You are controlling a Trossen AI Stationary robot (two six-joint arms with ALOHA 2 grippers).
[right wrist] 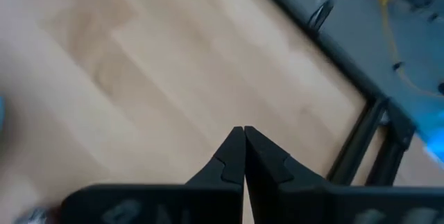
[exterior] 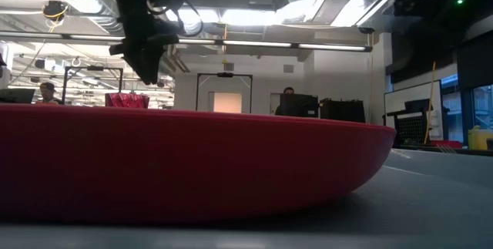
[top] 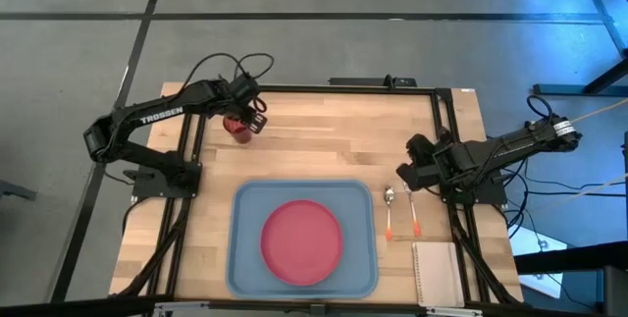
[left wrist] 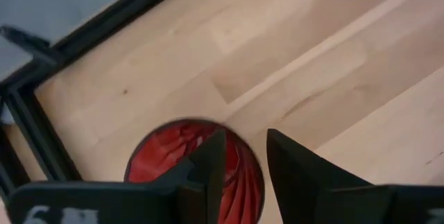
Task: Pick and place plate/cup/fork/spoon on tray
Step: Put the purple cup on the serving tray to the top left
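Observation:
The dark red cup point(top: 236, 126) stands upright on the wood at the table's far left; its open top shows in the left wrist view point(left wrist: 166, 158). My left gripper point(left wrist: 245, 135) hangs open just above the cup's rim, one finger point(left wrist: 211, 161) over the opening and the other point(left wrist: 298, 175) outside it. In the low view that gripper point(exterior: 148, 68) stands clear above the cup point(exterior: 127, 100). The pink-red plate point(top: 302, 241) lies flat in the light blue tray point(top: 240, 258). The spoon point(top: 390, 211) and the fork point(top: 413, 215) lie on the wood right of the tray. My right gripper point(top: 402, 173) is shut above the wood beyond them.
A white notepad point(top: 435, 273) lies at the near right corner. A black frame point(top: 383, 85) runs along the table's edges. Bare wood point(top: 334, 140) stretches between the cup and the tray. The plate's rim point(exterior: 231, 164) fills the low view's foreground.

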